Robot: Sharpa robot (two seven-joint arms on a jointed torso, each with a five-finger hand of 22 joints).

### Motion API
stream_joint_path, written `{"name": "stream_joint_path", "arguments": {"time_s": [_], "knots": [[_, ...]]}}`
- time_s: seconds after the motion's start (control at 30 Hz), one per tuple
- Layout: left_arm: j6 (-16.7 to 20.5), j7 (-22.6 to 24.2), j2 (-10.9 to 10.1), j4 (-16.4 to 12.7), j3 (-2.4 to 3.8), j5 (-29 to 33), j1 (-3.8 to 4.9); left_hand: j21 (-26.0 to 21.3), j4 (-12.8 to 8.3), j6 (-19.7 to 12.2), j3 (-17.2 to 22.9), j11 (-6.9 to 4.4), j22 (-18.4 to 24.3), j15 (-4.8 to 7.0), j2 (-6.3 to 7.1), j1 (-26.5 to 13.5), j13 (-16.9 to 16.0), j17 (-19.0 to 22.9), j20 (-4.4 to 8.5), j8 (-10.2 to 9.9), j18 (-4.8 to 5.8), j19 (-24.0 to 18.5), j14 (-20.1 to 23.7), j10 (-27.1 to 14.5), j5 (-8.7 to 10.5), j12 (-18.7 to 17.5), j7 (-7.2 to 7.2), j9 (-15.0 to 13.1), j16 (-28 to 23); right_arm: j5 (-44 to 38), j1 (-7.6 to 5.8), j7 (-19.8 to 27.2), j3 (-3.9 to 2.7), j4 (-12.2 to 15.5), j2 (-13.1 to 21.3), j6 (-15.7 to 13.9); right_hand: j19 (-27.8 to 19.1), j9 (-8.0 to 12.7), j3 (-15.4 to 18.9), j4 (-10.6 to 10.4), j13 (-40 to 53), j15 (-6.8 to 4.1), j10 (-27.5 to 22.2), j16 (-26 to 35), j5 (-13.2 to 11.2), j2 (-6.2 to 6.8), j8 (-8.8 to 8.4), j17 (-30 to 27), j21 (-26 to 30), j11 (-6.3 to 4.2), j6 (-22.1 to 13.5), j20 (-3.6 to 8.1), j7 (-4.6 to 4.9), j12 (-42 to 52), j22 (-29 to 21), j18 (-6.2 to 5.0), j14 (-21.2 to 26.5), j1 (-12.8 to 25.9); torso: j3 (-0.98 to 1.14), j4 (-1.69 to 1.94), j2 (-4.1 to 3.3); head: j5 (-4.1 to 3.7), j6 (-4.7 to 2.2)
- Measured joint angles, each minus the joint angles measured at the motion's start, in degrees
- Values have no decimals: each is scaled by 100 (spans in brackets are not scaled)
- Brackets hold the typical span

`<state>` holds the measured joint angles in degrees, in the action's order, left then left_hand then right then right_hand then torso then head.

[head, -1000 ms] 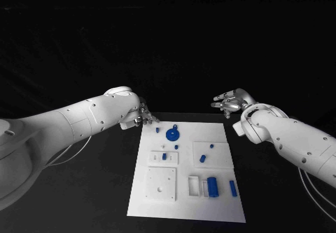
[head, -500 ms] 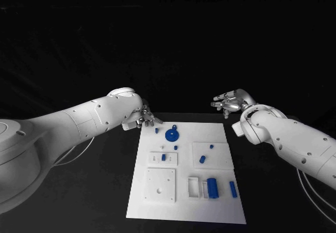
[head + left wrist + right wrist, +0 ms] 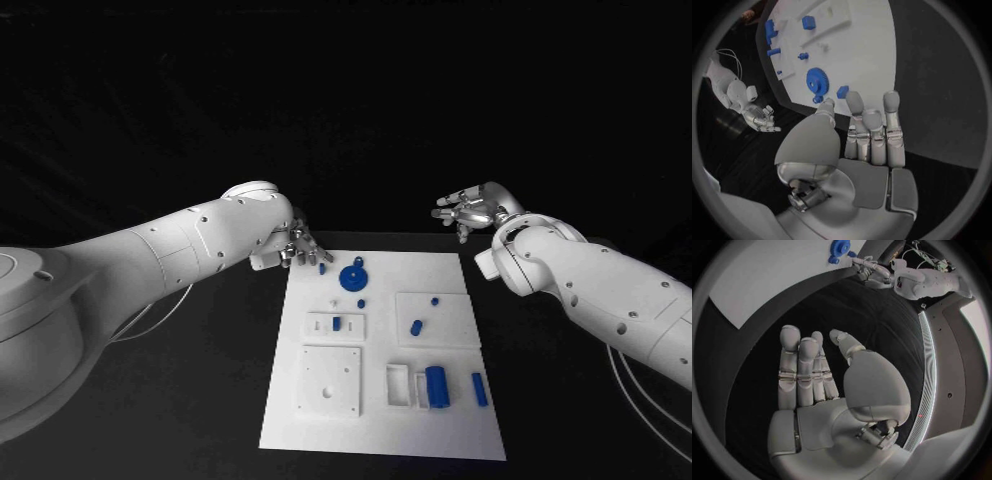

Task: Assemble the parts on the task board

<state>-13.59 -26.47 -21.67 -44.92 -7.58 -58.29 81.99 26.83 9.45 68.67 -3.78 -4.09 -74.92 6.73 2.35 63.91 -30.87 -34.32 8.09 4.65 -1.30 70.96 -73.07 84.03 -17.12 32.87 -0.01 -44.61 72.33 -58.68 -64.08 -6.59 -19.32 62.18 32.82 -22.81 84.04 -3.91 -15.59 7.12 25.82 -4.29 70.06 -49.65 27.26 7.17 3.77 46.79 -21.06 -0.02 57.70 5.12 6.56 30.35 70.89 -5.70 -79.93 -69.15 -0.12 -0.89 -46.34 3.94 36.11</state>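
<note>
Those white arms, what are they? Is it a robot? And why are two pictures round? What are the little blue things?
Yes, it is a robot with two white arms, each ending in a silver hand. The square picture comes from a camera on its head, looking down at a black table. The round pictures come from cameras at its wrists, so each shows that arm's own hand close up. On the table lies a white plate, the task board, carrying small blue parts, such as a blue gear. The left hand hovers at the board's far corner, next to a small blue piece. The right hand is off the board. Both hands hold nothing.
</note>
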Motion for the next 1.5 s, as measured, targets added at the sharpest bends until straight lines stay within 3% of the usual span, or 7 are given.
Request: {"name": "stream_joint_path", "arguments": {"time_s": [0.47,0.8,1.03,1.27,1.33,1.4,1.5], "knots": [[-137,36,31,22,-2,44,-41,0,-221,0,-187,0,1,0,-165,92,-6,-3,0,0,0,0,0,0,-357,0,0,52,22,10,0,1,0,-26,-30,-1,0,0,0,0,-25,0,-1,0,60,22,0,-18,0,1,1,0,-1,0,-6,0,0,-23,-7,11,-5,-12,4],[-141,47,46,39,-2,168,-43,0,-444,-21,-185,0,1,0,-492,297,-5,-2,0,-1,0,-1,0,0,-529,0,-21,62,22,12,0,1,2,-43,-46,0,0,0,0,0,-25,0,-2,0,60,22,0,-18,0,2,3,-1,-3,0,-11,0,0,-23,-6,15,-7,-12,10],[-114,60,45,38,-1,373,-43,0,-651,-103,22,0,1,0,-608,546,-11,-14,0,19,0,0,0,0,-1547,0,-40,-67,22,12,0,0,1,-67,-69,5,0,0,0,0,-37,0,-1,0,60,22,0,-27,0,2,3,-1,-3,0,-17,-1,0,-23,-7,18,-9,-14,18],[-78,80,33,11,-1,611,-44,3,-973,-200,393,13,1,-2,-553,651,-11,-61,-2,178,-1,-2,-1,-11,-2076,-21,-11,-419,62,13,0,-1,1,-79,-76,8,0,0,-16,-16,-37,1,19,0,117,22,0,-32,0,-19,10,-1,-10,0,-16,0,0,-23,-7,22,-9,-9,23],[-69,83,24,-6,-1,668,-44,48,-852,-233,533,14,1,-1,-554,652,-11,-81,-7,190,0,-36,1,-11,-1785,-38,4,-528,62,13,0,-1,1,-84,-76,8,-1,0,-16,-16,-37,1,19,1,123,22,0,-32,0,-19,11,-1,-10,0,-16,0,0,-23,-7,23,-9,-9,27],[-59,84,12,-23,-1,710,-44,133,-773,-259,1507,22,1,9,-328,426,-16,-96,-19,195,-1,-64,10,-1,-1268,-45,28,-707,62,13,0,-2,1,-90,-75,8,0,0,-16,-16,-37,1,19,1,122,22,0,-37,0,-19,11,-1,-11,0,-16,-1,0,-23,-7,23,-9,-9,29],[-30,84,-23,-76,-1,765,-45,161,-772,-260,1831,22,-1,10,-196,294,-19,-142,-19,243,-1,-64,9,0,-1199,-45,29,-946,106,14,0,-2,1,-96,-70,9,-1,0,-16,-16,-36,1,19,1,122,22,0,-37,0,-19,11,-1,-11,0,-16,0,0,-23,-7,24,-6,-9,33]]}}
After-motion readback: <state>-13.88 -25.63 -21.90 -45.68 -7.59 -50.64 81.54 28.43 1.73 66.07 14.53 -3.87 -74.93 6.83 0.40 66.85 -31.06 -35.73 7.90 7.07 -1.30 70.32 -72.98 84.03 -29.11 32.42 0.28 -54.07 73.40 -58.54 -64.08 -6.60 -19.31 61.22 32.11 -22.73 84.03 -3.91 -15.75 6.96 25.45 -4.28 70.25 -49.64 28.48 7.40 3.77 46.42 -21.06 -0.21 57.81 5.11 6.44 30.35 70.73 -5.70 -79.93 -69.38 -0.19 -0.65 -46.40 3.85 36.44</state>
